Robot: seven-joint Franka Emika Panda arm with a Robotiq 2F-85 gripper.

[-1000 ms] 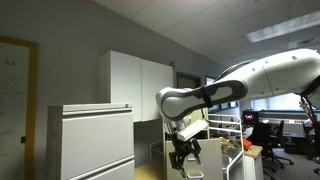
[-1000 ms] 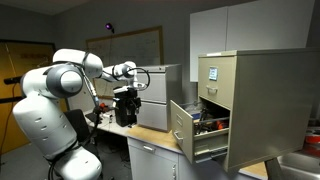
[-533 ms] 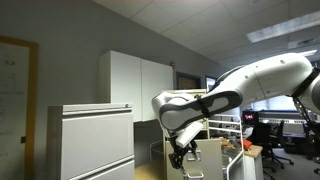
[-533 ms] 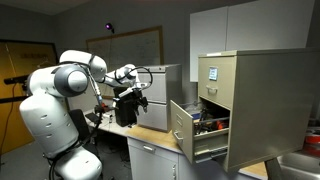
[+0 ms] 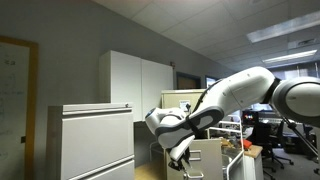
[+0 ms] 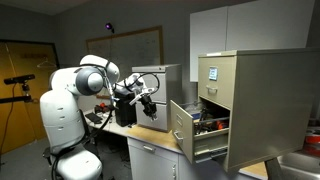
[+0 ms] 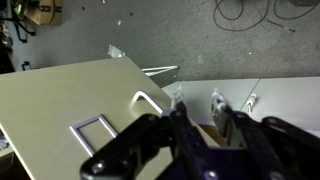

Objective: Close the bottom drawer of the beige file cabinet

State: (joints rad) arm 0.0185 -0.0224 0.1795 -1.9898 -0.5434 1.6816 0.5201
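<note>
The white arm [image 6: 75, 100] rises from its bulky base and reaches sideways toward the cabinets. Its elbow is bent high in an exterior view [image 5: 165, 125], and the forearm slopes down to the wrist.

The beige file cabinet [image 6: 255, 110] stands on the tabletop [image 6: 150, 133] under a white cupboard [image 6: 240, 30]. A pale grey lateral cabinet [image 6: 165, 85] stands further back.

The bottom drawer [image 6: 182, 128] is pulled well out of the beige file cabinet, while the drawer front above it sits flush. Dark and reddish items [image 6: 210, 125] lie inside the open box, too small to identify.

The claw [image 6: 148, 100] hangs near the drawer's front, with a gap between them. It sits between that front and the grey lateral cabinet. In the wrist view the tan drawer front [image 7: 70, 100] fills the left side at a tilt. It carries a bent metal handle [image 7: 150, 100] and a small rectangular label frame [image 7: 95, 130].

The claw [image 7: 203, 118] enters from the bottom of that view. Its dark fingers [image 7: 180, 120] are spread, with nothing held between them, and their tips sit just beside the handle.
</note>
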